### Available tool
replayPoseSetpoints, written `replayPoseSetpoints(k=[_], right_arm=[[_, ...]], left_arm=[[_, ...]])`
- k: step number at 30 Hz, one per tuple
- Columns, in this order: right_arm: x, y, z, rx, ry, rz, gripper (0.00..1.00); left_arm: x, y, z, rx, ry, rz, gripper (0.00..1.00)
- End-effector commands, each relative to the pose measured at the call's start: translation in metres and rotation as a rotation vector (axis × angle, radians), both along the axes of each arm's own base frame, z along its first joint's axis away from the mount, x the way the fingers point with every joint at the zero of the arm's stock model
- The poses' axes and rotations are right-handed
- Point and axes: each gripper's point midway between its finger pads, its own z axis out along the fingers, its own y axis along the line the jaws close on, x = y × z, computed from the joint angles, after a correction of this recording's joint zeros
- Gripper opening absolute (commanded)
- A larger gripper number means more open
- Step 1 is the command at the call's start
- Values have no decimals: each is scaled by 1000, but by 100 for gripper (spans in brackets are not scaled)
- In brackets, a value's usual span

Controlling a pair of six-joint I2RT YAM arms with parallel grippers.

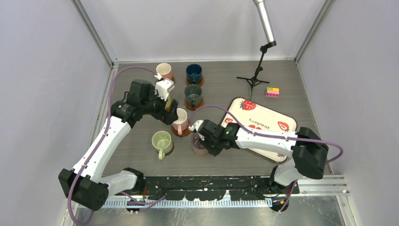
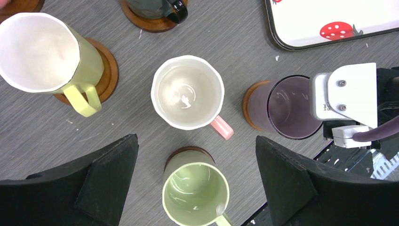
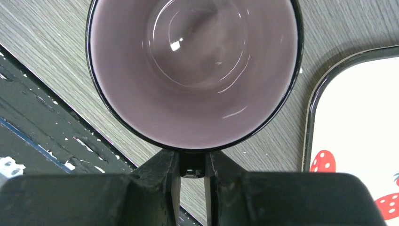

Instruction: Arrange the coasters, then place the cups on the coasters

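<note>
Both right fingers (image 3: 170,172) pinch the handle of the purple mug (image 3: 193,70), holding it upright just ahead of them over a coaster (image 2: 246,106), likely to seat it squarely. The left fingers (image 2: 110,172) gape empty, the pink-handled mug (image 2: 188,92) directly beneath them.

Just left of the tray (image 1: 275,123), the right gripper (image 1: 202,139) sits at the purple mug (image 1: 196,149). Farther left of the tray stand the cream mug (image 1: 180,121) and green mug (image 1: 162,140). Beyond its far-left corner, the grey mug (image 1: 193,94), blue mug (image 1: 194,73) and pink mug (image 1: 163,70) rest on coasters (image 1: 200,83).
</note>
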Motion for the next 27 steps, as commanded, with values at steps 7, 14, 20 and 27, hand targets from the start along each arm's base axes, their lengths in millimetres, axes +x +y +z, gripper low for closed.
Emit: replayPoseSetpoints(k=[7,14,20,27], right_arm=[[6,14,20,78,-50,4,44],[1,17,47,101,-47,80,74],[-9,6,81,176,9,187,83],[17,-33,73,73,-65,123,80]], left_arm=[[4,-3,19,-22,-59,-24,98],[4,-3,19,-18,-52,-25,98],[4,-3,20,-19,-39,-25,98],[5,-5,21,-28,-33,-21,98]])
